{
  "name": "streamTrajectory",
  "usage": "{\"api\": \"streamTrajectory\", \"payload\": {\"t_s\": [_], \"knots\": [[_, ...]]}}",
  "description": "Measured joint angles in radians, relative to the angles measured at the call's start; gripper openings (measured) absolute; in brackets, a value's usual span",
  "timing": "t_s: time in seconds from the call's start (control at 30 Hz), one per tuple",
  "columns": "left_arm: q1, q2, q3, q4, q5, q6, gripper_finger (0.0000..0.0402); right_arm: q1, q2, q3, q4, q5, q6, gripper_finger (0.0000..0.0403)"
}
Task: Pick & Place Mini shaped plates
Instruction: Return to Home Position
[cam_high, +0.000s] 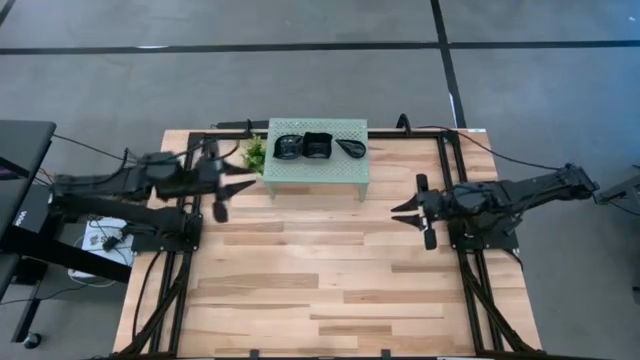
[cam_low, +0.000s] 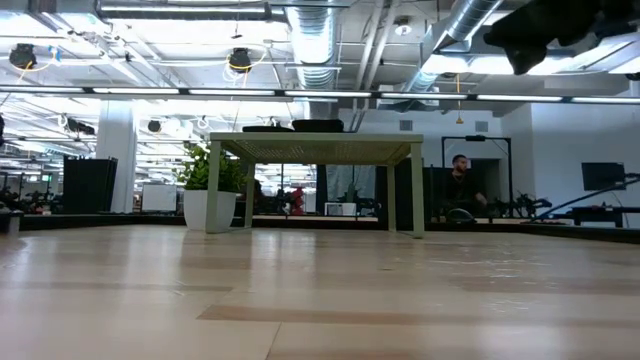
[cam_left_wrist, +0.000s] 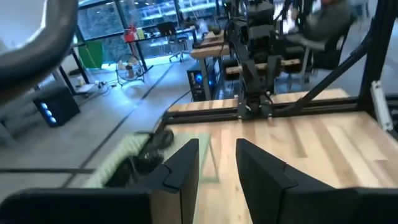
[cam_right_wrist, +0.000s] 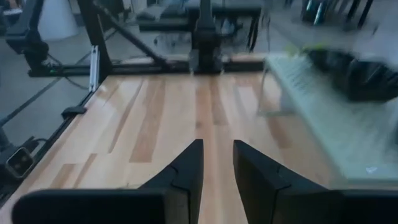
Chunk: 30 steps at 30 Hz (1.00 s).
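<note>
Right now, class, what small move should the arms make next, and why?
Probably retract both arms toward rest: the black plates sit in three stacks on the green stand, and the left gripper and right gripper hang open, empty, flanking it.

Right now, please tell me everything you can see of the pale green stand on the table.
The stand is a small mint-green table, seemingly painted metal, with a rectangular perforated top and four straight legs. It stands upright and level at the middle of the far edge of the wooden table. Three groups of glossy black plates rest on its top in a row. A potted plant sits beside its left end.
</note>
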Motion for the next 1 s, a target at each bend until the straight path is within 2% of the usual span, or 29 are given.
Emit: {"api": "streamTrajectory", "payload": {"t_s": [0.13, 0.27, 0.5, 0.67, 0.83, 1.0], "knots": [[0.001, -0.222, -0.242, 0.086, 0.000, -0.087, 0.0108, -0.030, -0.111, -0.094, 0.073, -0.003, -0.084, 0.0082], [0.001, -0.421, -0.439, 0.165, 0.000, -0.146, 0.0108, -0.061, -0.263, -0.197, 0.102, -0.029, -0.056, 0.0082], [0.001, -0.699, -0.671, 0.300, 0.003, -0.169, 0.0108, -0.077, -0.531, -0.352, 0.138, -0.067, -0.059, 0.0082], [0.005, -0.678, -0.728, 0.362, 0.007, -0.177, 0.0108, -0.086, -0.518, -0.412, 0.170, -0.040, -0.030, 0.0082], [0.009, -0.675, -0.854, 0.474, 0.020, -0.221, 0.0108, -0.116, -0.528, -0.478, 0.259, -0.023, -0.051, 0.0082], [0.016, -0.651, -0.854, 0.473, 0.023, -0.219, 0.0108, -0.144, -0.524, -0.479, 0.255, -0.026, -0.049, 0.0082]]}}
